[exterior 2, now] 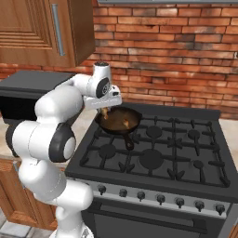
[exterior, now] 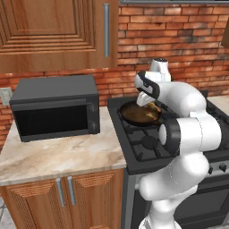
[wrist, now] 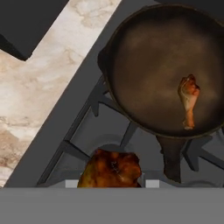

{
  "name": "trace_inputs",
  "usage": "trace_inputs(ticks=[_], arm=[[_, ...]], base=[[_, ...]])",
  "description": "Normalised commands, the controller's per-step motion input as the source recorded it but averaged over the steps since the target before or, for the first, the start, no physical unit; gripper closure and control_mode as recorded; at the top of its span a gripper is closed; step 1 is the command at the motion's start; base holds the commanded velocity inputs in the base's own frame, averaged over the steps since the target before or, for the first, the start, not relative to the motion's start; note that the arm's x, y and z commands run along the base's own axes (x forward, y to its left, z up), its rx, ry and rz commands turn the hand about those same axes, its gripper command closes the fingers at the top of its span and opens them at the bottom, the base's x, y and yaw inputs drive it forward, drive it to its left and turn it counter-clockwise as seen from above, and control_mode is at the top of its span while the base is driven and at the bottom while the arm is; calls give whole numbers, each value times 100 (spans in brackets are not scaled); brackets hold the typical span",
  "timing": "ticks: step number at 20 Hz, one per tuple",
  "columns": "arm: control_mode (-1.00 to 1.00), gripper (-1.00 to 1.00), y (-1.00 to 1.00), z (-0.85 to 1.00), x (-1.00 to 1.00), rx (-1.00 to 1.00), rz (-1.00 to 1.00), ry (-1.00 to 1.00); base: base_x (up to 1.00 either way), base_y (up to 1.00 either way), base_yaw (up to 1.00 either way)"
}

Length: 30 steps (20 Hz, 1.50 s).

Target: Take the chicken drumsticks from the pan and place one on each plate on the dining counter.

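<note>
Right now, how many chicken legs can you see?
2. One chicken leg lies in the pan on the stove. The other chicken leg is pinched in the gripper, lifted above the stove grate just beside the pan.

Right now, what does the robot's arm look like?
The arm is smooth, shiny white, built from fat rounded segments like tubes. Dark grey rings and round caps mark its joints. A white gripper sits at the end. No cables show.
</note>
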Motion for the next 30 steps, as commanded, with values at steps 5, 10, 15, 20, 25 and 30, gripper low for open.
trace_inputs(ticks=[5,10,15,20,25,30], arm=[[-100,100,-4,20,-57,-11,0,0],[-100,100,-1,0,-5,0,0,0],[100,100,0,0,0,0,0,0],[100,100,0,0,0,0,0,0],[100,100,0,0,0,0,0,0],[100,100,0,0,0,0,0,0]], base=[[0,0,0],[0,0,0],[-12,0,0],[-49,-1,-24],[-14,5,-93],[0,6,-100]])
